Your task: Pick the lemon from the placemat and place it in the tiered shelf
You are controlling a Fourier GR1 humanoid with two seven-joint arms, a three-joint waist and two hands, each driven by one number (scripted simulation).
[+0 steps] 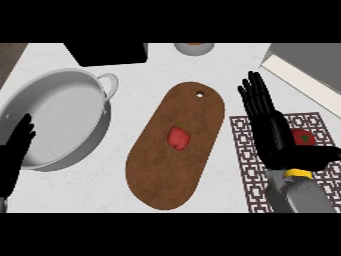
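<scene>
On the patterned placemat (324,170) at the right lies a round red fruit with a green stem (303,136); I see a yellow lemon too. My right hand (275,131) is open above the placemat's left part, fingers straight and pointing away from me, its thumb stretched right just below the fruit. The hand is beside the fruit and does not hold it. A grey and white tiered shelf (315,71) stands at the upper right. My left hand (4,162) rests open at the lower left, over the pot's near rim.
A brown oval cutting board (191,115) lies in the middle with a small red vegetable (178,138) on it. A large silver pot (51,117) with a side handle stands at the left. A black object (106,53) and a small round container (194,47) are at the back.
</scene>
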